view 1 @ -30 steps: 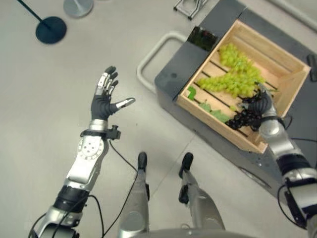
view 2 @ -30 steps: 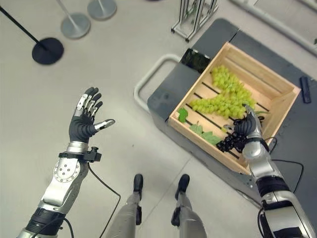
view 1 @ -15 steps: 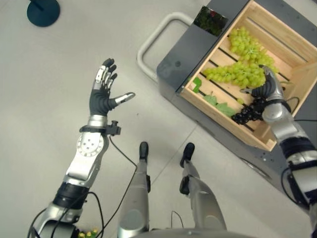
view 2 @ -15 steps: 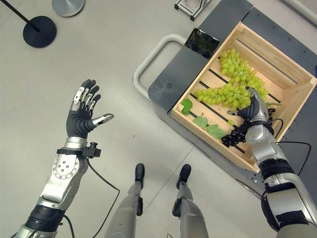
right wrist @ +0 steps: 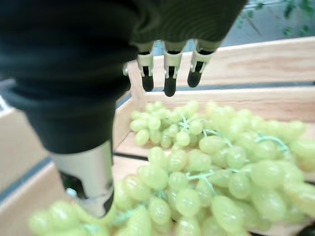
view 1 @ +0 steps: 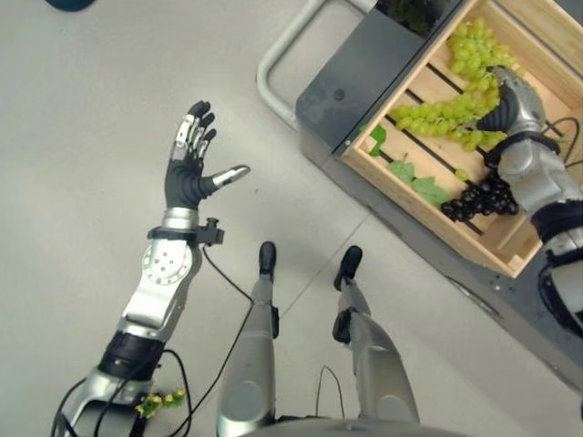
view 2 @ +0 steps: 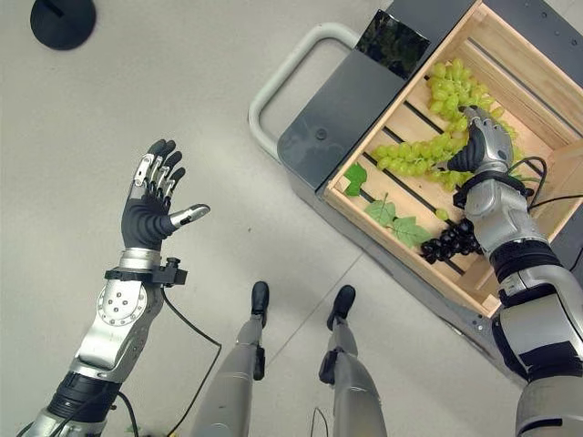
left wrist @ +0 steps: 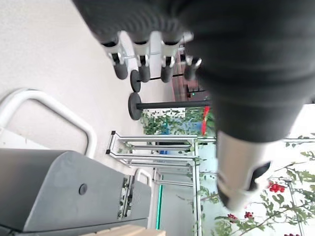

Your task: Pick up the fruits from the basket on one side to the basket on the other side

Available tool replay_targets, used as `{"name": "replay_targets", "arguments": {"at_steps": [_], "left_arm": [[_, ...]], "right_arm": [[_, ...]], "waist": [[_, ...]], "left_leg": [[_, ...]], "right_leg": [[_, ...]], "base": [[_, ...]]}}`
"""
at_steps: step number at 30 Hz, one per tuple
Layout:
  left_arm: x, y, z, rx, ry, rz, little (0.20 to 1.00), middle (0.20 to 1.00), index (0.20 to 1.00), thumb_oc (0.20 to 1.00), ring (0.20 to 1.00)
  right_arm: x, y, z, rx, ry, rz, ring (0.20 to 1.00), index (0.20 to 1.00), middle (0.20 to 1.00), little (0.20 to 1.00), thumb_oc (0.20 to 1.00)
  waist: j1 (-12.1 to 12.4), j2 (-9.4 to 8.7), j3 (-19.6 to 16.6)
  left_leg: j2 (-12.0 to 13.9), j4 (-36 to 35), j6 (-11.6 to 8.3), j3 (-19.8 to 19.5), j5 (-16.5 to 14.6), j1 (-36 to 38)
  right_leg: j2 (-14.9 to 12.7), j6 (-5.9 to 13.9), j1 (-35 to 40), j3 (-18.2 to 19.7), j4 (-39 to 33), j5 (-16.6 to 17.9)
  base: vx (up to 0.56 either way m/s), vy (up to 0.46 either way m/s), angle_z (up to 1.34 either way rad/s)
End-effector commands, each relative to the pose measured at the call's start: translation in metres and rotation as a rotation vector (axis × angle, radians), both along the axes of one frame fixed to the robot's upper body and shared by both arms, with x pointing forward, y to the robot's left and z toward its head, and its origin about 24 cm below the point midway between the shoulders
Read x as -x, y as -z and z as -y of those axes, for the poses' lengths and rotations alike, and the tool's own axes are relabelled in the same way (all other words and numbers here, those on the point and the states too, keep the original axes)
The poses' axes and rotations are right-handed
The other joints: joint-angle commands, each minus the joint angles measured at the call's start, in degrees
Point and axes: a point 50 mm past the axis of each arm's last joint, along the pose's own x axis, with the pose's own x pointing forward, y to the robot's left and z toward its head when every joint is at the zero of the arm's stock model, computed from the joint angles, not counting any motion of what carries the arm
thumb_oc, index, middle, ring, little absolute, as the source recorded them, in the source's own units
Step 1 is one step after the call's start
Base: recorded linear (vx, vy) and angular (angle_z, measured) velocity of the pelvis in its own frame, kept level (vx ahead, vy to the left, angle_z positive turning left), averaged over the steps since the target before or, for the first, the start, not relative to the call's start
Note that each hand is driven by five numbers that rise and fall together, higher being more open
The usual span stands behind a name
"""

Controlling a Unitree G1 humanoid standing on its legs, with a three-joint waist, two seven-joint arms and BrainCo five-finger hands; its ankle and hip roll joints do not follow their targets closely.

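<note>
Right hand (view 2: 485, 146) shifted onto green grapes (view 2: 414, 155); fingers (right wrist: 169, 71) spread above.

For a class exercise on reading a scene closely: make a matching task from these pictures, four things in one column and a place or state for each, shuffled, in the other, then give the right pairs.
Things:
1. green grapes
2. dark grapes
3. left hand
4. right hand

Places or states:
A. open, held up over the floor
B. beside the right wrist, near the near rim of the wooden crate
C. open, over the green bunch
D. strung across the slats in the middle of the crate

Pairs: 1-D, 2-B, 3-A, 4-C
</note>
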Motion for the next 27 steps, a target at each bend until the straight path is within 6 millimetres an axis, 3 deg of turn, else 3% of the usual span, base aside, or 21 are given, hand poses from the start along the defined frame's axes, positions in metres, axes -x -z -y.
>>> {"name": "replay_targets", "arguments": {"at_steps": [1, 8, 19, 27], "left_arm": [[0.024, -0.028, 0.011, -0.004, 0.068, 0.187, 1.0, 1.0, 1.0, 1.0, 1.0], [0.025, -0.029, 0.01, -0.005, 0.06, 0.196, 1.0, 1.0, 1.0, 1.0, 1.0], [0.023, -0.028, 0.015, -0.004, 0.073, 0.184, 1.0, 1.0, 1.0, 1.0, 1.0], [0.023, -0.028, 0.015, 0.011, 0.067, 0.181, 1.0, 1.0, 1.0, 1.0, 1.0]], "right_arm": [[0.006, -0.036, 0.017, 0.185, 0.103, -0.007, 1.0, 1.0, 1.0, 1.0, 1.0], [0.004, -0.028, 0.022, 0.228, 0.135, -0.111, 1.0, 1.0, 1.0, 1.0, 1.0], [0.009, 0.013, 0.042, 0.208, 0.191, -0.34, 1.0, 1.0, 1.0, 1.0, 1.0], [0.013, 0.005, 0.05, 0.202, 0.259, -0.285, 1.0, 1.0, 1.0, 1.0, 1.0]], "waist": [[0.1, -0.09, 0.8], [0.4, -0.1, 1.0], [0.6, 0.25, 1.0], [0.9, 1.06, 1.0]], "left_leg": [[0.0, 1.0, -1.98, 0.9, 2.9, -2.1], [-0.2, 1.0, -2.0, 0.4, 3.2, -3.9], [-0.8, 1.5, -1.84, -1.0, 3.1, -5.8], [-1.0, 1.0, -1.71, -0.8, 3.3, -5.9]], "right_leg": [[-2.3, 6.64, -2.0, 0.5, 7.6, -3.1], [-2.3, 6.75, -3.5, 0.2, 7.6, -2.9], [-2.7, 6.82, -4.1, -0.8, 7.8, -3.2], [-2.8, 6.99, -4.3, -0.7, 7.4, -3.2]], "base": [[0.0, 0.0, 0.0], [0.0, 0.005, 0.05], [0.0, 0.006, 0.03], [0.01, 0.015, 0.04]]}}
